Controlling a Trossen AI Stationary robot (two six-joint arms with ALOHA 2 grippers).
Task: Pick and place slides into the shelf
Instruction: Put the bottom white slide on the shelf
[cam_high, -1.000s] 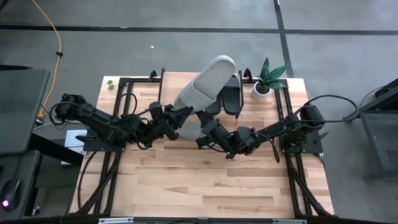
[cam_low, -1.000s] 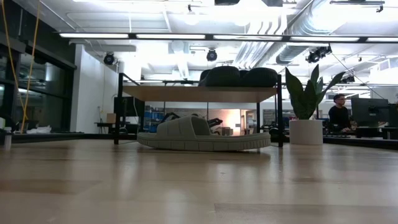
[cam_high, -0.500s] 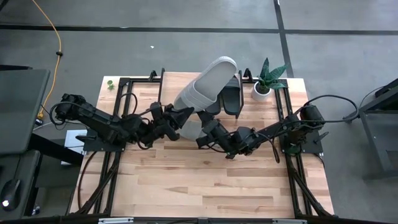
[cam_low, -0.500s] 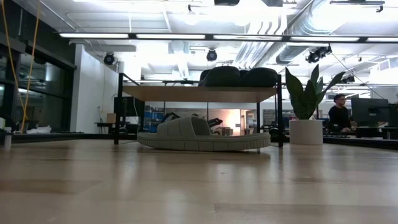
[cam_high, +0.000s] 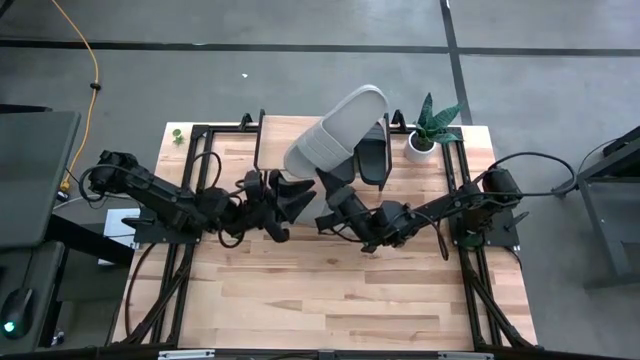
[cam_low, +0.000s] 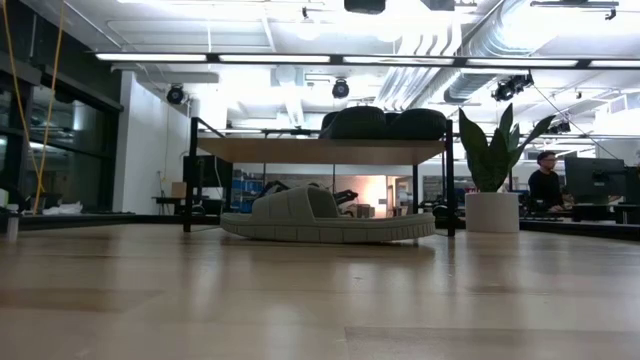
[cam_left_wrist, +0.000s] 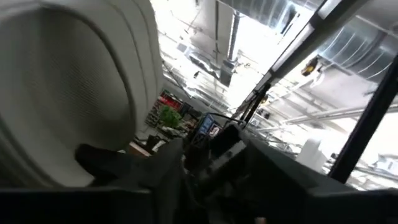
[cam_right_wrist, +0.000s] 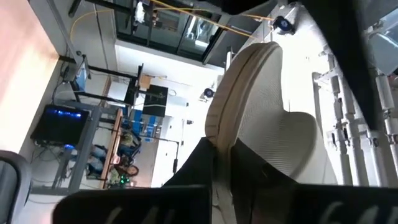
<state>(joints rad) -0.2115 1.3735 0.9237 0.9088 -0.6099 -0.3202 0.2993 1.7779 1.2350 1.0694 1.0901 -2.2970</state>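
The right gripper has its fingers closed on a light grey slide, held tilted over the shelf, next to a black slide already lying there near the potted plant. The left gripper sits just beside it with fingers parted, holding nothing. Low across the tabletop, another grey slide rests in front of the shelf.

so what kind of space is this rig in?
Looks like an open lab or workshop-style office, as far as the views show: exposed ceiling ducts and strip lights overhead, a person at a monitor behind the table, grey concrete floor with a yellow cable.
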